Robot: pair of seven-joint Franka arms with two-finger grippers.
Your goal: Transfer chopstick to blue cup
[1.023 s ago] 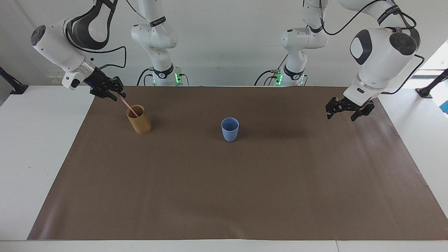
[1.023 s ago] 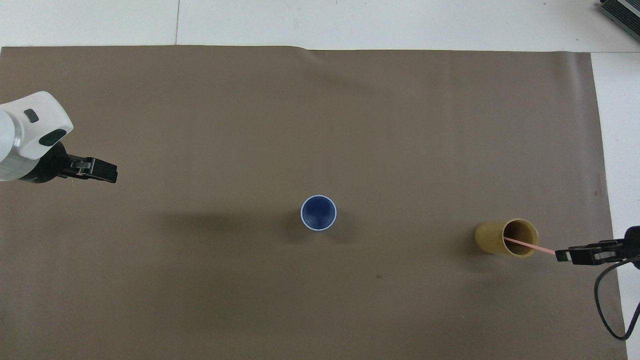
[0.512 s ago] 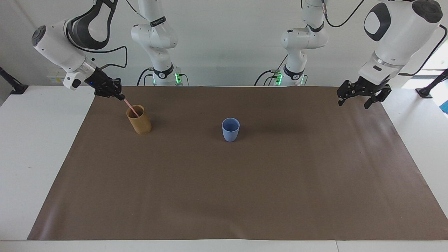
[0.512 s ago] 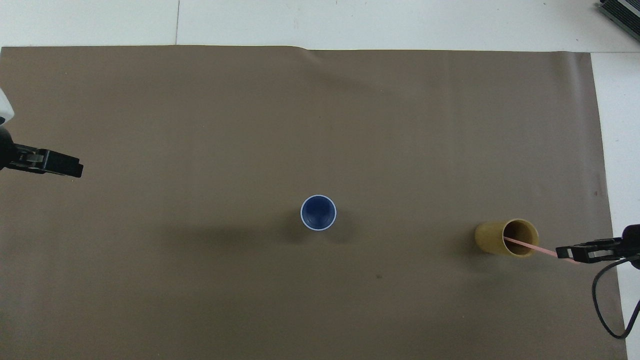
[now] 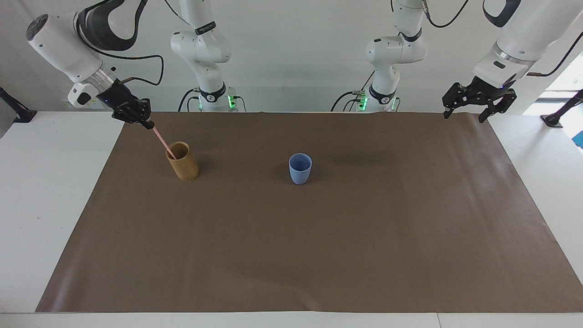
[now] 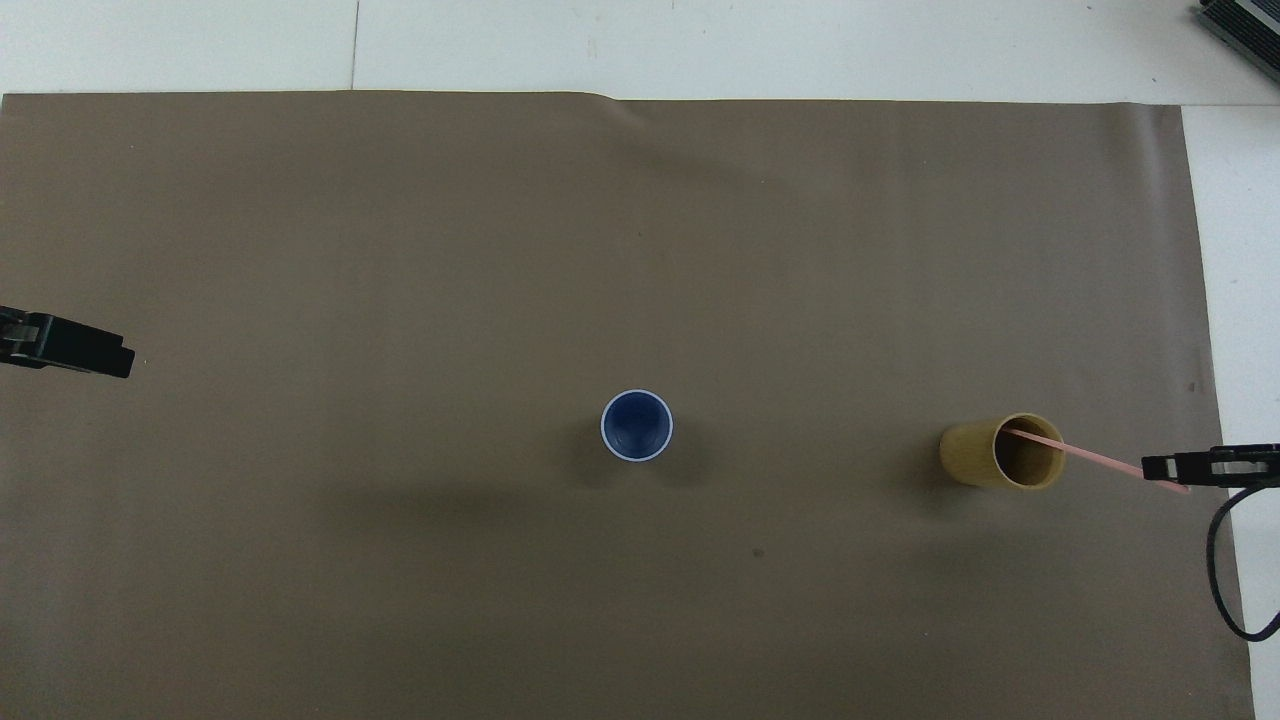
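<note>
The blue cup [image 5: 300, 168] [image 6: 637, 426] stands upright at the middle of the brown mat. The pale pink chopstick [image 5: 161, 140] [image 6: 1095, 461] slants up out of a tan bamboo cup [image 5: 182, 161] [image 6: 1001, 452], its lower end still at the cup's mouth. My right gripper [image 5: 146, 124] [image 6: 1152, 466] is shut on the chopstick's upper end, in the air beside the tan cup at the right arm's end of the table. My left gripper [image 5: 463, 116] [image 6: 120, 358] hangs open and holds nothing, over the mat's edge at the left arm's end.
The brown mat [image 5: 319, 255] covers most of the white table [image 5: 41, 191]. The two arm bases [image 5: 212, 98] stand at the robots' edge. A black cable [image 6: 1225, 570] hangs from the right wrist.
The right gripper closed on the chopstick and rose, drawing it partly out of the tan cup, which shifted slightly. The left gripper lifted and withdrew toward its end of the table.
</note>
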